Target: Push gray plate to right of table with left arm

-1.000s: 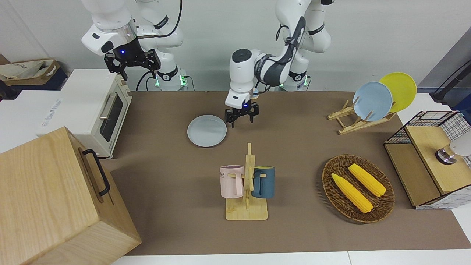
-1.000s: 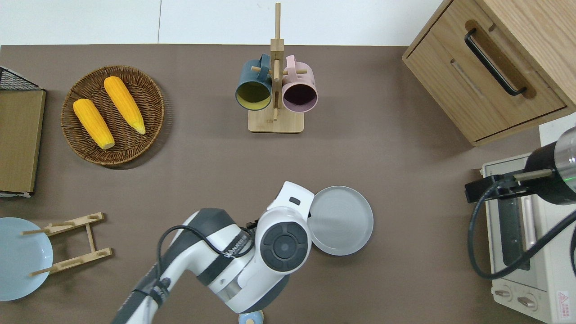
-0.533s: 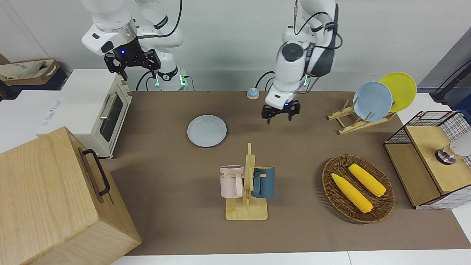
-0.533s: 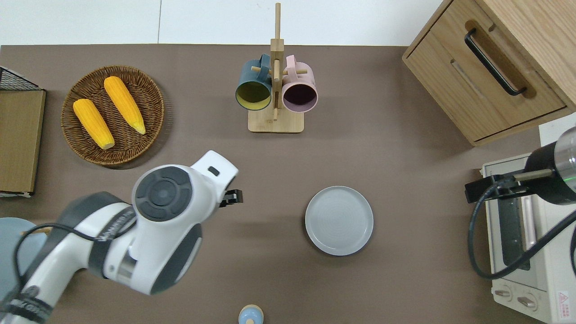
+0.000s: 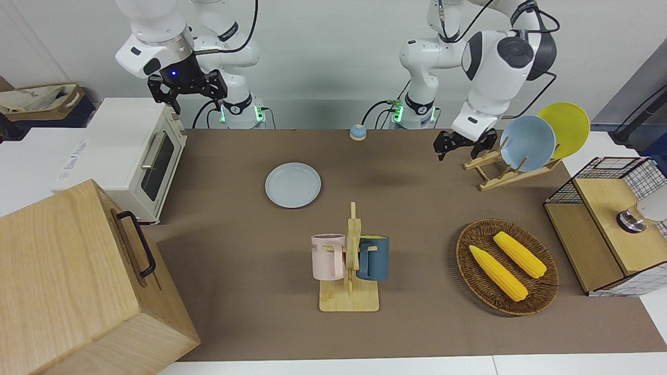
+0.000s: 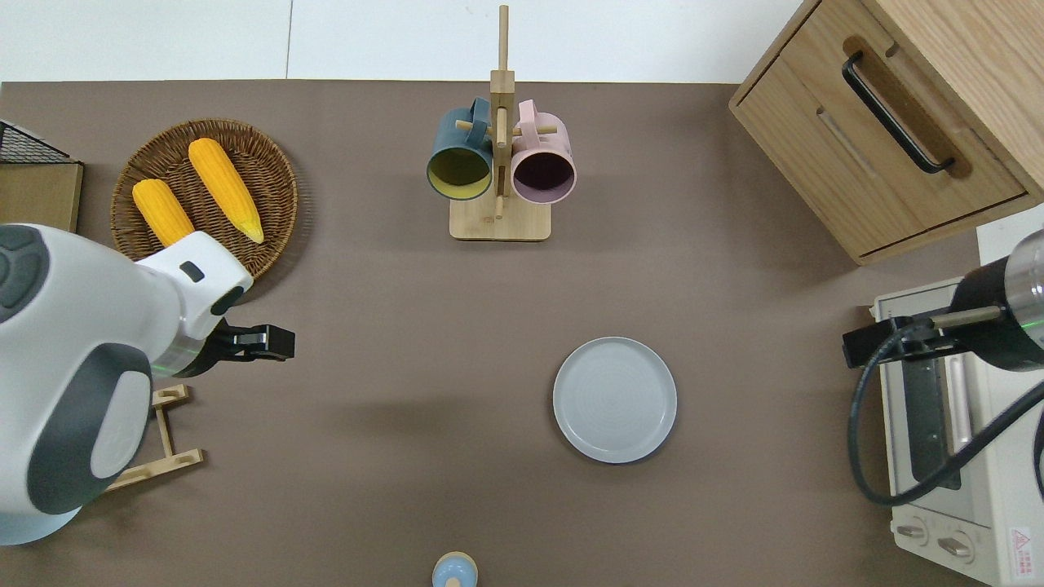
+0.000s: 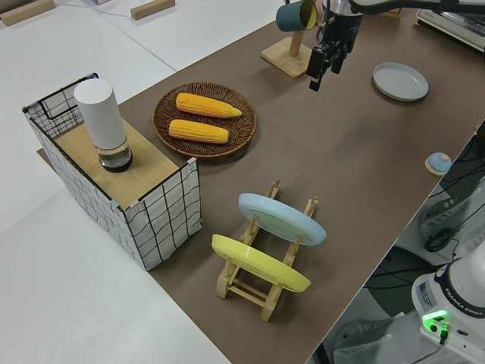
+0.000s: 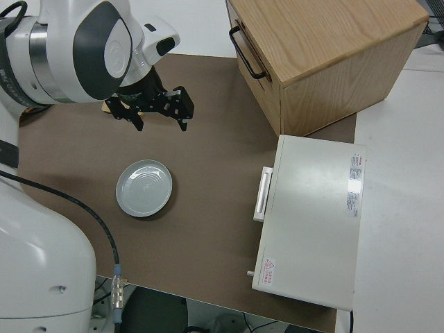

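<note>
The gray plate (image 6: 615, 400) lay flat on the counter (image 6: 391, 326), nearer the robots than the mug rack (image 6: 499, 163) and well toward the right arm's end. The left tool (image 6: 265, 342), spread and empty, hung beside the dish rack (image 6: 155, 440). The right arm was parked.

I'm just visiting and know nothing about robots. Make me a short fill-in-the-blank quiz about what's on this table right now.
1. The wicker basket holds two ears of ____.
2. On the mug rack hang a pink mug and a dark ____ mug.
3. The gray plate lies flat on the table, nearer to the robots than the mug ____.
4. On the plate rack lean a light blue plate and a ____ plate.

Missing words: corn; blue; rack; yellow
</note>
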